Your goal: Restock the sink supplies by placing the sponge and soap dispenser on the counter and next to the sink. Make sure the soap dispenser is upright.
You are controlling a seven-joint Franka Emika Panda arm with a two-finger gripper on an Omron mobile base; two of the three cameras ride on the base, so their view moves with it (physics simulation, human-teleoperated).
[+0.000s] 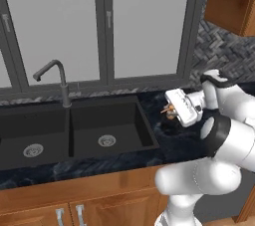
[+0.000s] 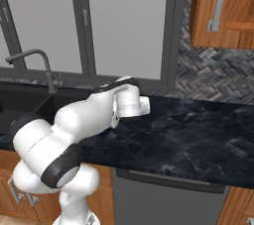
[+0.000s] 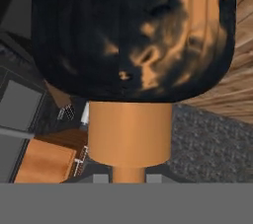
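One soap dispenser [image 3: 131, 35] sits clenched in our pincer [image 1: 172, 112], held above the table [image 1: 174, 143] at three o'clock of the sink [image 1: 74, 130]. We judge it rigid, light and slick; gripping near the pump neck suits best.

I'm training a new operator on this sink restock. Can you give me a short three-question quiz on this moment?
1. True or false: the gripper is shut on the soap dispenser.
2. Over which side of the sink does the gripper hang, seen from the left base view? A) left B) right C) over a basin
3. What rises at the back edge of the sink, between its two basins?

Key:
1. True; the hand view shows the dark bottle and orange pump close up.
2. B, over the counter.
3. The faucet.
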